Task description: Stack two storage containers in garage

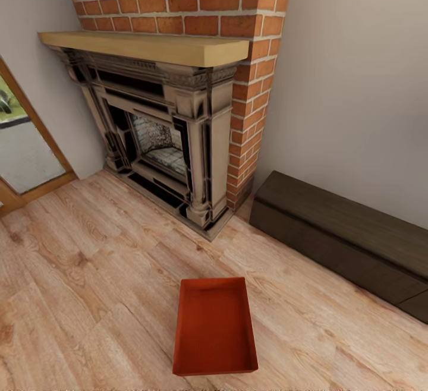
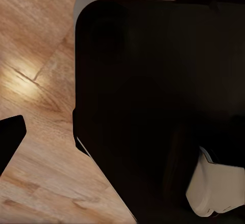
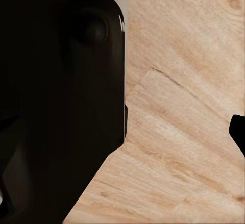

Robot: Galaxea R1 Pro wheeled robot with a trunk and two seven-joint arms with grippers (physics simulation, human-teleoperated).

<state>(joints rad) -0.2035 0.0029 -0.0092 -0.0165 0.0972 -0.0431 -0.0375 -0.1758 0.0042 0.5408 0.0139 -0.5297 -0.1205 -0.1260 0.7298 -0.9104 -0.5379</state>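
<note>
One storage container (image 1: 214, 325), an orange-red topless bin, sits empty on the light wood plank floor (image 1: 89, 272) of the living room, low in the head view and just in front of me. In the left wrist view one dark fingertip (image 2: 10, 138) of the left gripper shows at the picture's edge over the planks, beside my black base (image 2: 153, 96). In the right wrist view a dark fingertip (image 3: 238, 132) shows at the edge, with my black body (image 3: 56, 96) alongside. Each fingertip stands far out to the side with nothing held.
A brick chimney with a dark fireplace (image 1: 160, 135) and pale wood mantel (image 1: 148, 46) stands ahead. A long dark low bench (image 1: 345, 236) runs along the right wall. A wood-framed glass door (image 1: 24, 147) is at the far left.
</note>
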